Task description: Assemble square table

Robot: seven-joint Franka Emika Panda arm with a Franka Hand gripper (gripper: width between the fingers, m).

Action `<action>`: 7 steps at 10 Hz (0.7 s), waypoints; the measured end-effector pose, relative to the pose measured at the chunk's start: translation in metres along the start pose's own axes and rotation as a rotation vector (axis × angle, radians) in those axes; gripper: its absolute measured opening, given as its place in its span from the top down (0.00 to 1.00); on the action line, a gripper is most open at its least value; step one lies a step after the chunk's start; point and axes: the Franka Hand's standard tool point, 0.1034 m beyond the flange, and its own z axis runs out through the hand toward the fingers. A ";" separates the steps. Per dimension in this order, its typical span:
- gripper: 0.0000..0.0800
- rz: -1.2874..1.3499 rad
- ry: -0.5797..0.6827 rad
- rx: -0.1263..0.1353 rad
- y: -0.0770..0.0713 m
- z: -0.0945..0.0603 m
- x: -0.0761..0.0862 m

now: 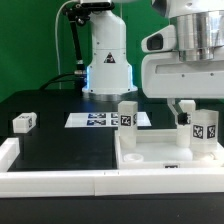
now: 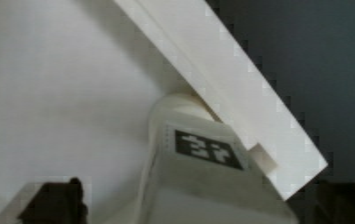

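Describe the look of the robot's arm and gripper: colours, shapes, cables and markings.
The arm's rounded, glossy white base carries a black triangular mark; black cables run beside it. The boxy white gripper ends in dark fingertips.

And there one leg (image 1: 127,114) and a second leg (image 1: 204,128) stood on the panel (image 1: 150,156) at the exterior view's right, a loose leg (image 1: 24,122) lay apart on the surface (image 1: 60,146) leftward.
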 end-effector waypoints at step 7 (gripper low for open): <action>0.19 -0.600 0.013 -0.031 -0.004 -0.001 -0.002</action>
